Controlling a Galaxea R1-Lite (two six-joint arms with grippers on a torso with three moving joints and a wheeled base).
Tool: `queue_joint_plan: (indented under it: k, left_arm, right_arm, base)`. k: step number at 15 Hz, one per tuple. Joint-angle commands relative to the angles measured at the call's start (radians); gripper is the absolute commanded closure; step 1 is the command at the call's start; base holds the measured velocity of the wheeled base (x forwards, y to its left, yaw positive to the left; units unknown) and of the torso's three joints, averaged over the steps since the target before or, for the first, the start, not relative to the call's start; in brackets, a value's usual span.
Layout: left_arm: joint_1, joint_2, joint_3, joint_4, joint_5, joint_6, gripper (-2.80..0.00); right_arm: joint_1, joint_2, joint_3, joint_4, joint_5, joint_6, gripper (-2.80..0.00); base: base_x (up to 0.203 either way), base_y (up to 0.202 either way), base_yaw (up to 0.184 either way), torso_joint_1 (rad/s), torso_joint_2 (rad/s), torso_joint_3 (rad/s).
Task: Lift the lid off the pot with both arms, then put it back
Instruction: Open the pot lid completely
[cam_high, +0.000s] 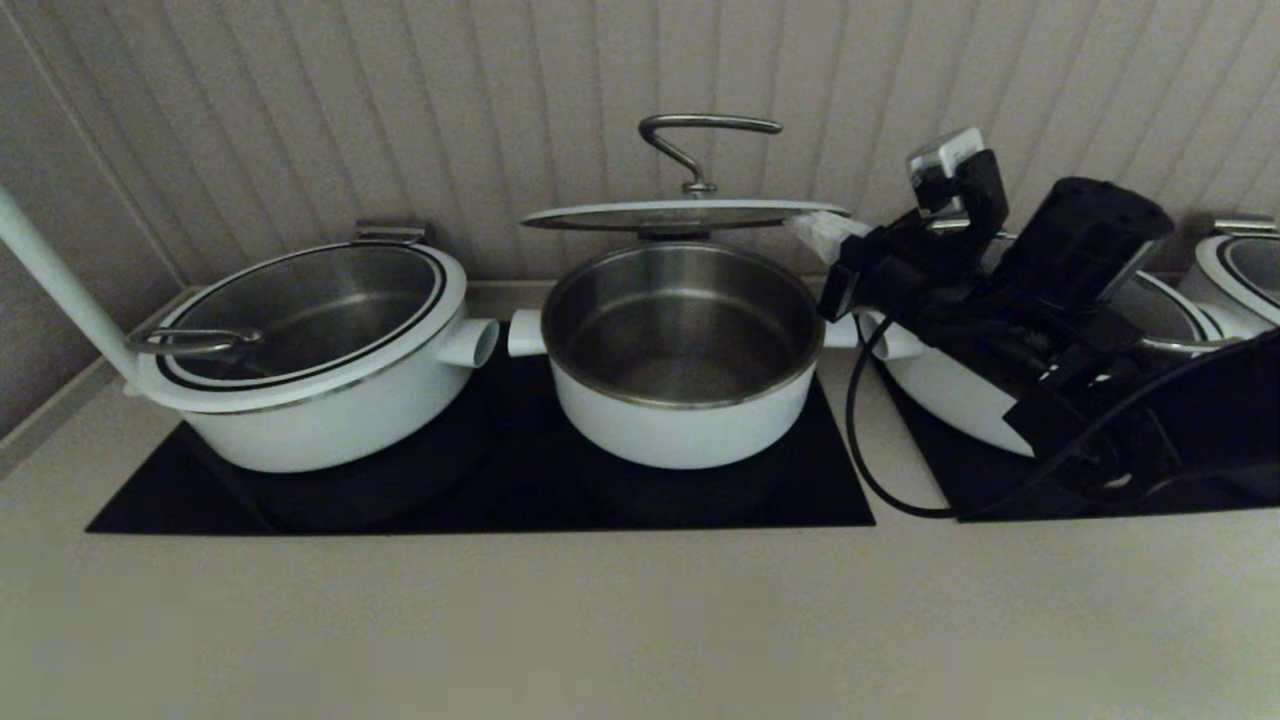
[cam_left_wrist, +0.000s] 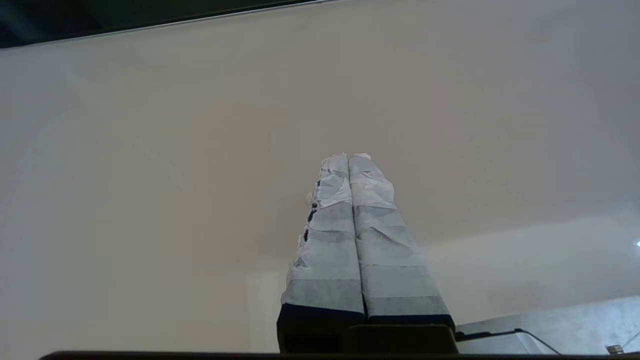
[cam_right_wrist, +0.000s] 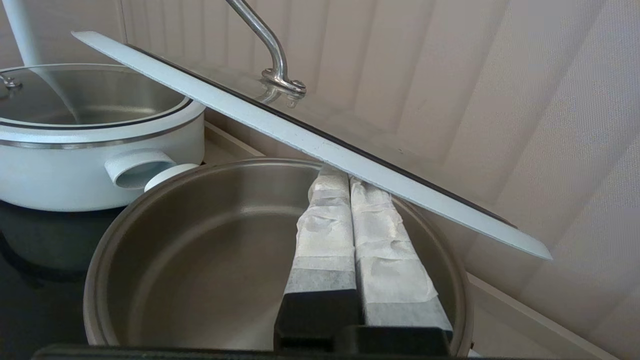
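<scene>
The pot (cam_high: 685, 425) stands open on the right half of the black cooktop, its steel inside bare. The lid (cam_high: 690, 216) is tilted over it, its front edge raised, with its steel bar handle (cam_high: 700, 128) on top. My right gripper (cam_high: 822, 232) reaches in from the right. It is shut, and its wrapped tips sit under the lid's right rim. In the right wrist view the tips (cam_right_wrist: 347, 177) touch the underside of the lid's white rim (cam_right_wrist: 310, 142) above the pot (cam_right_wrist: 200, 260). My left gripper (cam_left_wrist: 348, 157) is shut and empty over a bare pale surface, outside the head view.
A wider white pot (cam_high: 300, 420) with its lid on stands to the left, and a long white handle (cam_high: 50, 265) slants beside it. Another white pot (cam_high: 950, 395) sits behind my right arm, with one more (cam_high: 1240, 270) at the far right. A black cable (cam_high: 870, 470) loops over the counter. The ribbed wall is close behind.
</scene>
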Motion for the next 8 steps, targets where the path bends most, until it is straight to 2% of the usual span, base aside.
queue_joint_plan:
  k: [1, 2, 6, 8]
  left_arm:
    - [0.004, 0.003, 0.0, 0.0, -0.001, 0.0, 0.0]
    - [-0.002, 0.005, 0.0, 0.0, 0.0, 0.0, 0.0]
    - [-0.103, 0.001, 0.0, 0.0, -0.001, 0.0, 0.0]
    - [-0.105, 0.0, 0.0, 0.0, -0.002, 0.0, 0.0]
  right_arm:
    - [0.001, 0.002, 0.0, -0.006, 0.002, -0.001, 0.0]
    - [0.001, 0.002, 0.0, -0.006, 0.002, -0.001, 0.0]
    - [0.001, 0.0, 0.0, -0.006, 0.002, -0.001, 0.0]
    - [0.001, 0.0, 0.0, -0.006, 0.002, -0.001, 0.0]
  base:
    - [0.0, 0.0, 0.0, 0.0, 0.0, 0.0]
    - [0.0, 0.0, 0.0, 0.0, 0.0, 0.0]
    - [0.0, 0.0, 0.0, 0.0, 0.0, 0.0]
    - [0.0, 0.0, 0.0, 0.0, 0.0, 0.0]
